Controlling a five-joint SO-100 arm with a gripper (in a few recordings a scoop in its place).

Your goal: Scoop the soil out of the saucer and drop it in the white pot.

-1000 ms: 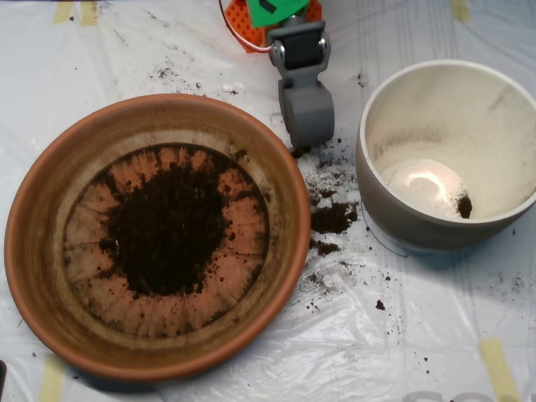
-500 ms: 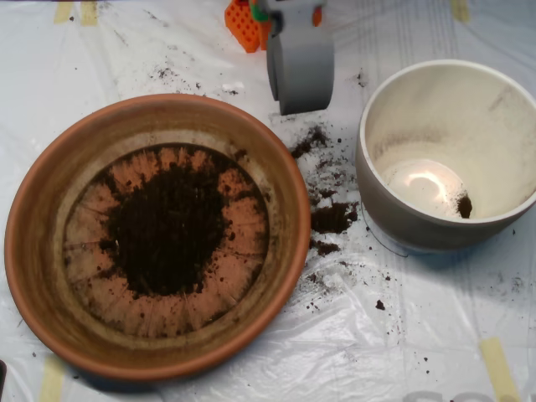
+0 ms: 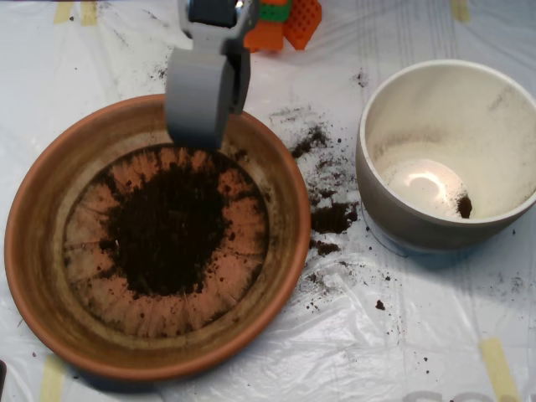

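Observation:
The terracotta saucer (image 3: 32, 251) fills the left half of the overhead view. A dark round heap of soil (image 3: 172, 226) lies in its middle. My grey scoop (image 3: 201, 126) hangs over the saucer's far rim, just above the top edge of the heap. Its two shells are partly open, and no soil shows on it. The white pot (image 3: 404, 224) stands at the right, apart from the saucer. Inside, its pale floor holds one small clump of soil (image 3: 464, 205).
Spilled soil (image 3: 333, 218) is scattered on the plastic sheet between saucer and pot, with more crumbs (image 3: 311, 141) further back. The arm's orange base parts (image 3: 289, 21) sit at the top edge. Yellow tape strips (image 3: 497, 364) mark the sheet's corners.
The scoop has risen from the sheet between saucer and pot and swung left, ending over the saucer's far rim. The soil heap and the pot look the same.

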